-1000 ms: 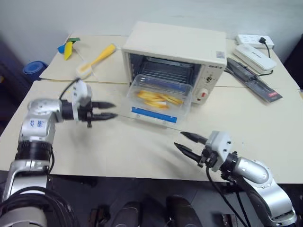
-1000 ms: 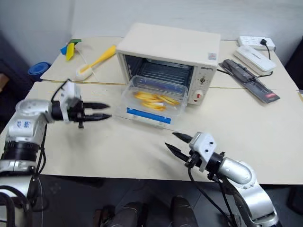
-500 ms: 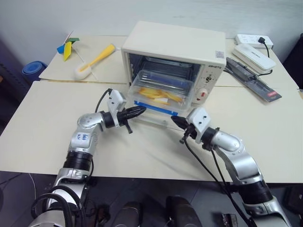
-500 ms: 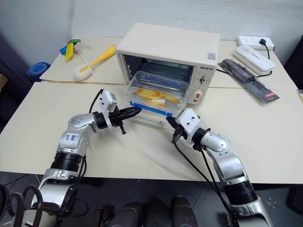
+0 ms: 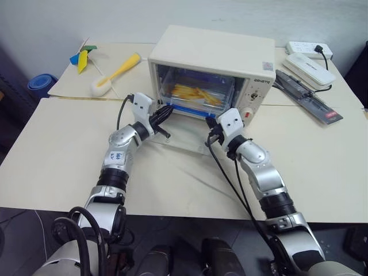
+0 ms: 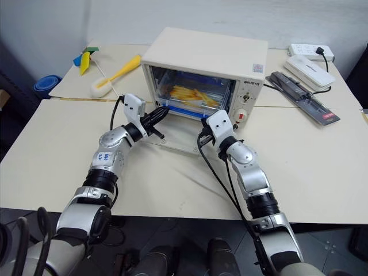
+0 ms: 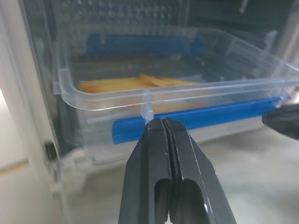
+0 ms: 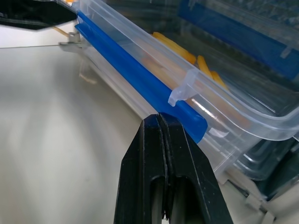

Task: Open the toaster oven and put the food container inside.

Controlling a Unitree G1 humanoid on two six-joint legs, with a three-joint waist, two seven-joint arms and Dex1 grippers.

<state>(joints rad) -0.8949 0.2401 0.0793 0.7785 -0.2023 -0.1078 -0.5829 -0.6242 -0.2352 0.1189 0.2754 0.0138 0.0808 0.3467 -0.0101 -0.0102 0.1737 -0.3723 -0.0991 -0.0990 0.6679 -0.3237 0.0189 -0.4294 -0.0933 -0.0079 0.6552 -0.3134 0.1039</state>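
Fries in food container, inside toaster oven.

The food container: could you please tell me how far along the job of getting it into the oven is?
Done: the oven door is open, and the container sits largely inside. In hand: both grippers, left and right, are shut, their tips against its near blue-clip edge, apparently pushing. Left: that edge sits at the opening, so a little more pushing may be needed.
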